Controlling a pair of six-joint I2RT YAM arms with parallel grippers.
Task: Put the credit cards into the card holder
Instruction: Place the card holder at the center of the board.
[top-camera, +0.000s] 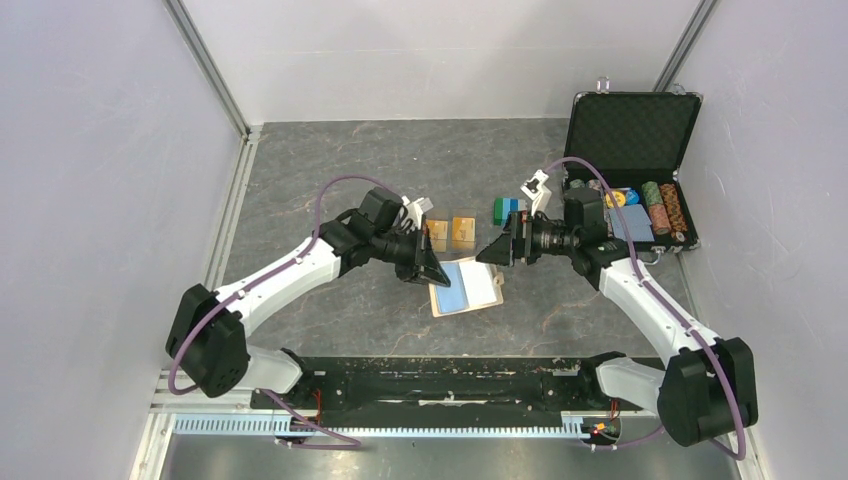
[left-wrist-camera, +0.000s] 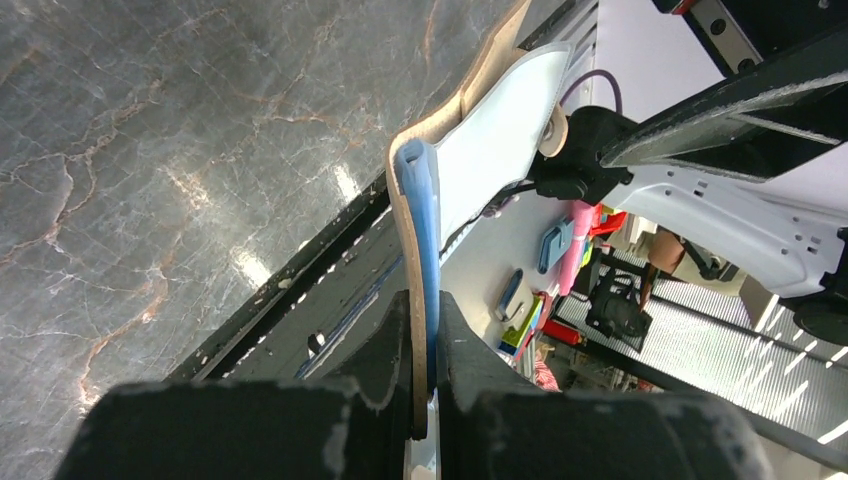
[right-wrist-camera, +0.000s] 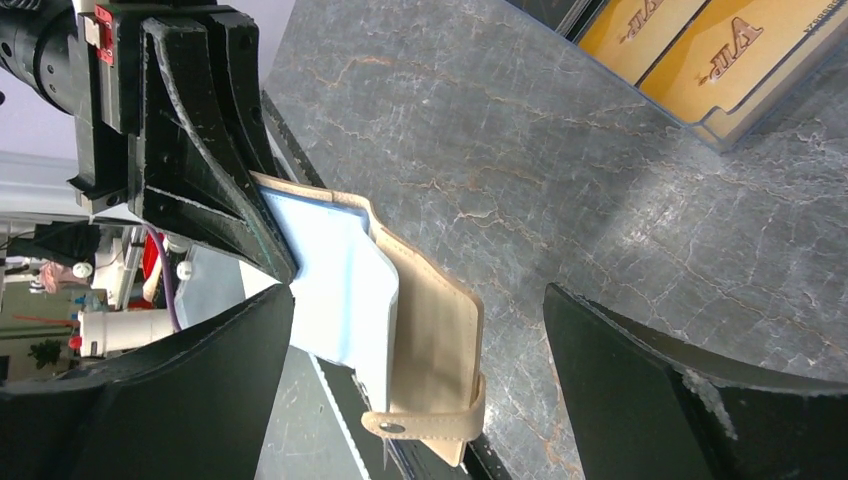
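Here, the left gripper (left-wrist-camera: 425, 315) is clamped on one edge of the open wallet (top-camera: 468, 287), with the tan cover and blue lining pinched between its fingers (left-wrist-camera: 390, 350). The wallet is held up above the centre of the table (top-camera: 350, 180), its snap tab (right-wrist-camera: 425, 425) hanging free. The right gripper (top-camera: 497, 250) hovers just beside the wallet, jaws spread wide and holding nothing. Two orange cards (top-camera: 450, 231) rest side by side in a clear tray (right-wrist-camera: 720, 125) just behind the wallet. Blocks (top-camera: 505, 208) and a chip case (top-camera: 630, 170) stand to the right.
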